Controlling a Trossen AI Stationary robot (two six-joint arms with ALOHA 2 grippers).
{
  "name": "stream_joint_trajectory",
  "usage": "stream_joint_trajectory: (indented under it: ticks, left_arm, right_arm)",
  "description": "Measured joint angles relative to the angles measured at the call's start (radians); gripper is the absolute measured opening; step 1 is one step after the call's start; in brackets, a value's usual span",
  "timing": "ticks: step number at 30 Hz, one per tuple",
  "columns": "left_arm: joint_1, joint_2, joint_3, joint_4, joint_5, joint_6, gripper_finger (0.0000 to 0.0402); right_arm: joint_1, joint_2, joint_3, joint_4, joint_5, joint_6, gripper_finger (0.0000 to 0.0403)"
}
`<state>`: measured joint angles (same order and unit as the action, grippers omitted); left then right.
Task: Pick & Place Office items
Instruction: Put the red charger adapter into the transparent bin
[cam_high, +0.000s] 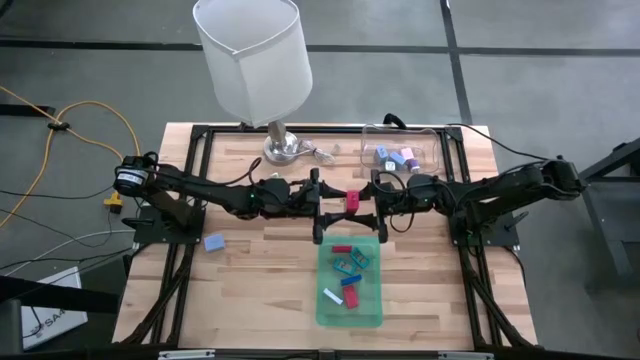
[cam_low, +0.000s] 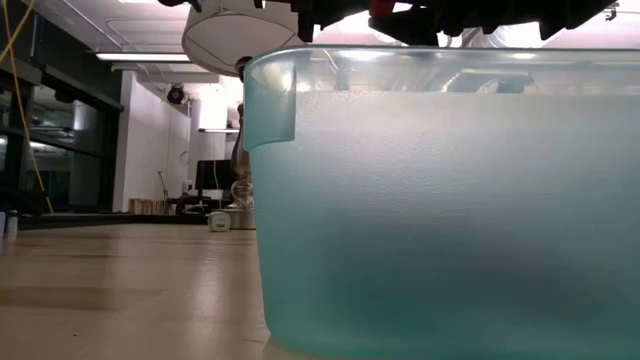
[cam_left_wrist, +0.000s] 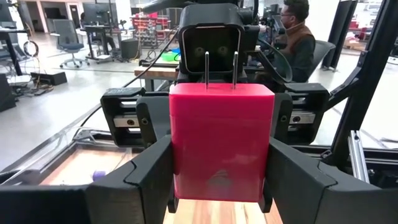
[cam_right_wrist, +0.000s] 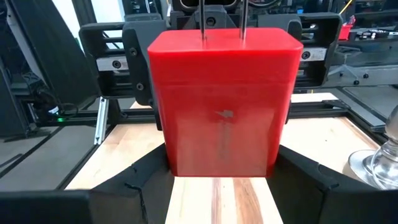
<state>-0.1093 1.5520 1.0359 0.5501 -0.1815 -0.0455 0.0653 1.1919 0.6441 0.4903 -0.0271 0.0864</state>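
Observation:
A red block (cam_high: 352, 200) with two thin metal pins on its upper face hangs in the air between both grippers, over the far end of the green tray (cam_high: 372, 310). My left gripper (cam_high: 336, 204) comes from the table's left and my right gripper (cam_high: 368, 204) from its right; only the left is shut on the block. Several small pieces (cam_high: 349, 268) in red, blue, teal and white lie flat in the tray. Blue and purple pieces (cam_high: 395, 156) sit in the clear container (cam_high: 430, 140). One blue piece (cam_high: 213, 242) lies on the wood near the left arm. My left gripper (cam_left_wrist: 221, 190) pinches the red block's lower sides (cam_left_wrist: 180, 180) between its two fingers, coming level from the table's left. The block is lifted clear, pins up. My right gripper (cam_right_wrist: 221, 183) has its part-open fingers either side of the same block, not yet pinching it, level from the table's right.
A lamp (cam_high: 255, 60) stands by its metal base (cam_high: 285, 148) at the far edge, left of the clear container. The tray's wall (cam_low: 440, 200) fills the low view. A person (cam_left_wrist: 295, 31) sits beyond the table. Bare wood lies left and right of the tray.

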Motion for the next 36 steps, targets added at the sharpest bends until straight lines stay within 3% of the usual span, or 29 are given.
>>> stream_joint_trajectory:
  ticks: [23,36]
  left_arm:
    - [-0.005,-0.001,0.0,-0.034,-0.005,-0.036,0.0213]
    - [-0.004,0.002,-0.003,-0.046,0.043,-0.055,0.0213]
  right_arm:
    - [0.038,0.001,0.0,-0.006,0.049,0.018,0.022]
    - [0.039,0.006,0.0,-0.027,0.076,0.021,0.0225]
